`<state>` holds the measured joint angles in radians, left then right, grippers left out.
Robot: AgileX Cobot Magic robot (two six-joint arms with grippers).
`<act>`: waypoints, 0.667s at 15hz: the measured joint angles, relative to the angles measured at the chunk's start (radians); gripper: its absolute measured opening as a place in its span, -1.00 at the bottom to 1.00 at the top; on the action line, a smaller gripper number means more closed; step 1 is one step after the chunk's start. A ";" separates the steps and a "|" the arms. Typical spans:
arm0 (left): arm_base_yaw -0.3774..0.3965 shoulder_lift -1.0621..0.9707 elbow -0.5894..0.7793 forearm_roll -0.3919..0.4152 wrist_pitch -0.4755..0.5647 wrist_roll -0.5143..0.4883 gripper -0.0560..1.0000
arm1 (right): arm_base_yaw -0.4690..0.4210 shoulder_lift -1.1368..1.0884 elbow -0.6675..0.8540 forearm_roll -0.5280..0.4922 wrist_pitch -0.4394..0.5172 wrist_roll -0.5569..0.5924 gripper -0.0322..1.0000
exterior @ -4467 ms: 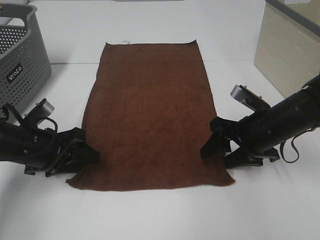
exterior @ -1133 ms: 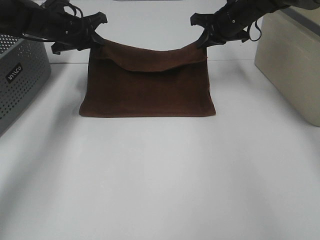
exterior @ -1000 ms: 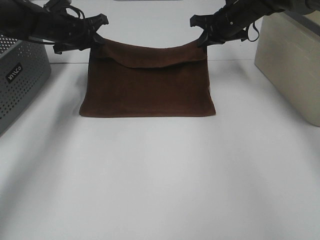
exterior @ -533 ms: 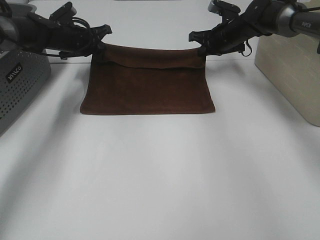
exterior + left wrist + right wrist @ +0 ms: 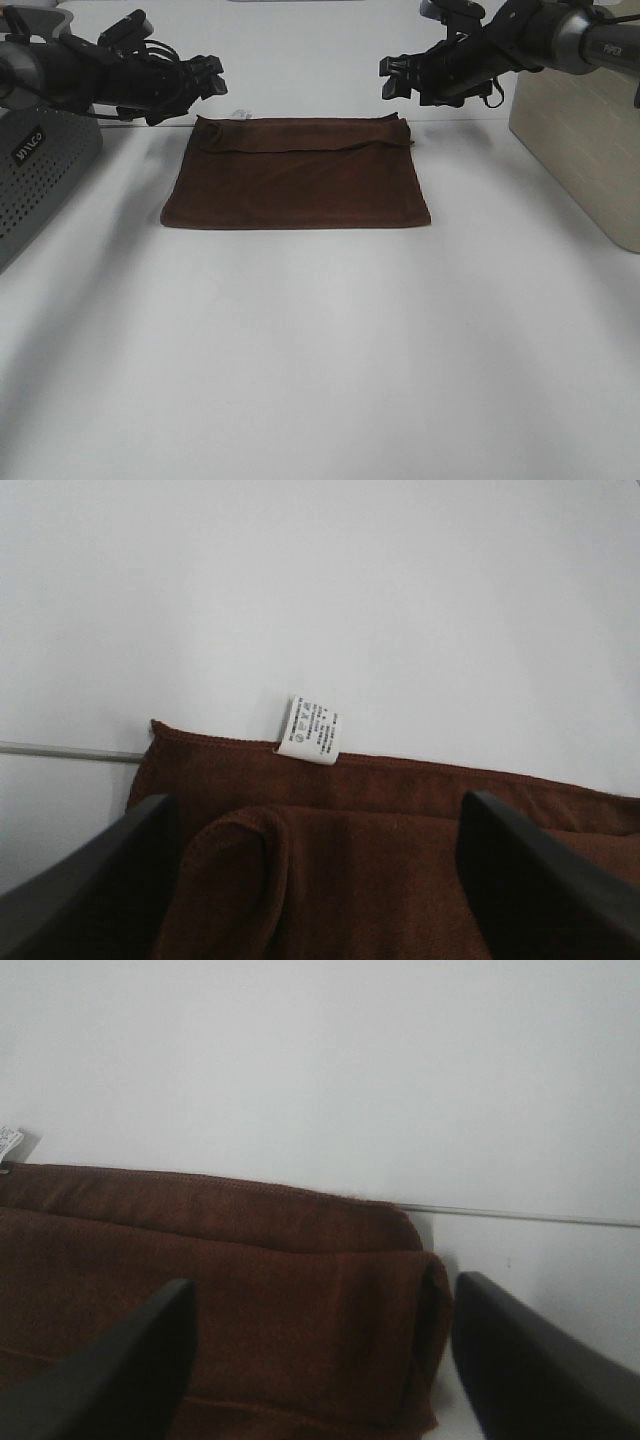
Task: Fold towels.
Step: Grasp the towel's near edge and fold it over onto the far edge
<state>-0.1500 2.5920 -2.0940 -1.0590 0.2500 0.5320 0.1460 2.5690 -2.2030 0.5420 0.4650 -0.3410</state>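
Towel (image 5: pixel 297 175): lay flat on the far half of the white table (image 5: pixel 320 370), midway between the two arms; dark reddish-brown terry, folded into two layers.
Hidden layer: the upper layer covered the lower one except for a narrow strip along the far edge.
Tag (image 5: pixel 311 730): white, on the far edge near the towel's left corner, lying out on the table; print too small to read.
Left gripper (image 5: pixel 212 77): jaws spread wide, holding nothing, poised over the far left corner.
Left fingers (image 5: pixel 95 880): dark and blurred in the left wrist view, cut off by the frame.
Right gripper (image 5: pixel 392 78): jaws spread wide, holding nothing, poised over the far right corner.
Arms: both ran out of the exterior view at its upper corners; only the forward sections showed.
Basket (image 5: pixel 45 165): grey, perforated, at the left side, cut off by the frame; white lettering hard to make out.
Box (image 5: pixel 580 130): beige, at the right side, cut off by the frame.
Surface: white and matte; a seam (image 5: pixel 540 1218) crossed it level with the towel's far edge.
Towel edges: the near folded edge ran straight; the upper layer bunched slightly at the far right corner.
Open room: a broad stretch of white surface lay on the near side of the towel; both sides of the towel were well apart from basket and box.
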 joint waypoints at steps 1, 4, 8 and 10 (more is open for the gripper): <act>0.000 -0.005 0.000 0.016 0.004 0.002 0.51 | 0.000 0.000 0.000 -0.003 0.022 0.000 0.51; 0.001 -0.039 0.000 0.100 0.092 0.003 0.52 | 0.000 -0.029 0.000 -0.037 0.169 0.000 0.62; 0.003 -0.050 0.000 0.227 0.306 -0.060 0.52 | 0.000 -0.069 0.000 -0.063 0.354 0.030 0.62; 0.011 -0.071 0.000 0.251 0.415 -0.124 0.52 | 0.000 -0.089 0.000 -0.092 0.481 0.072 0.62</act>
<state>-0.1390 2.5210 -2.0940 -0.8080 0.6650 0.4080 0.1460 2.4800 -2.2030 0.4500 0.9460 -0.2690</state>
